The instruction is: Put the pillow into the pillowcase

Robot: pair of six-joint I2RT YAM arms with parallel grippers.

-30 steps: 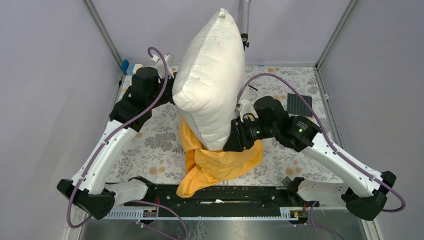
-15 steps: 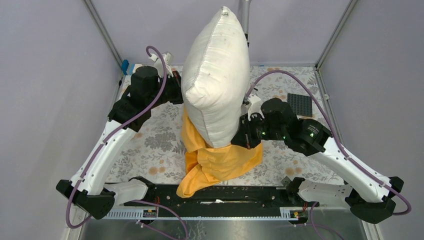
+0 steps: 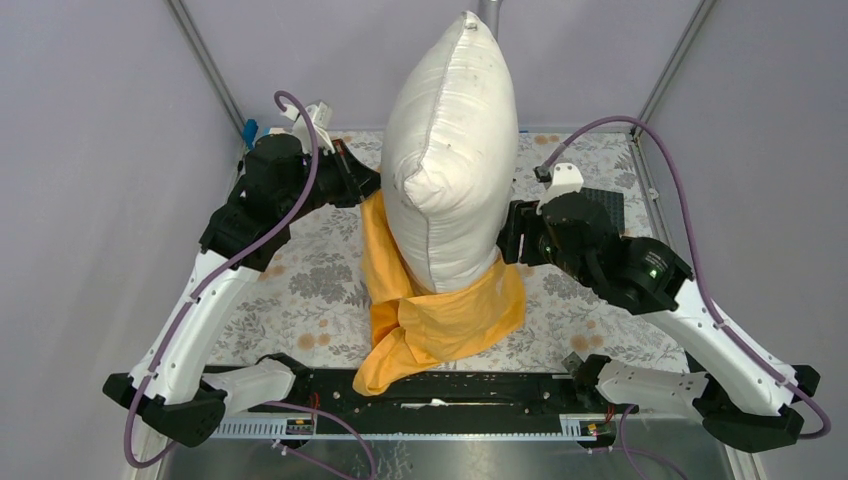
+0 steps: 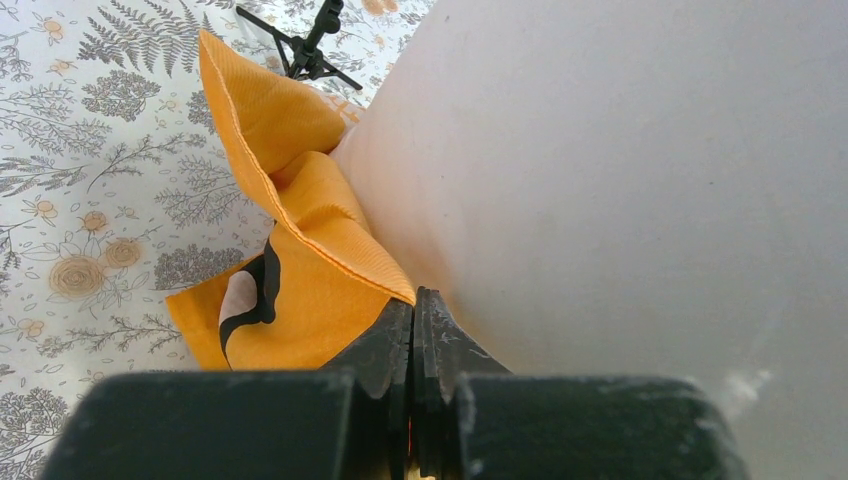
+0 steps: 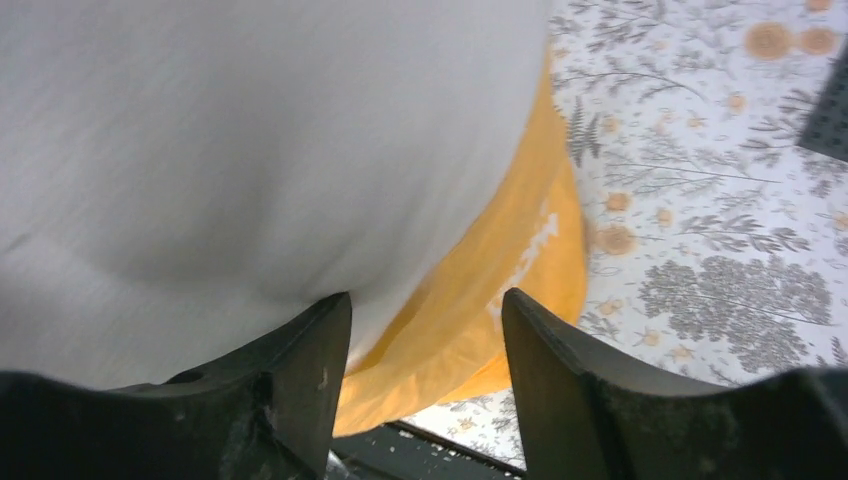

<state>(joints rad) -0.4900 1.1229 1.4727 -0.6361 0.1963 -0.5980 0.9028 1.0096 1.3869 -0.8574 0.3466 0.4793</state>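
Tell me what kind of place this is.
Probably a robot test cell in a lab: plain grey walls on metal posts enclose a floral-clothed table, and a left arm and right arm are bolted to a rail at its near edge.

Nothing legible anywhere: only white printed lettering [image 5: 522,262] on the orange pillowcase [image 5: 470,330], too blurred and foreshortened in the right wrist view to read, and a black looping mark [image 4: 255,295] on the same cloth, equally undecipherable.
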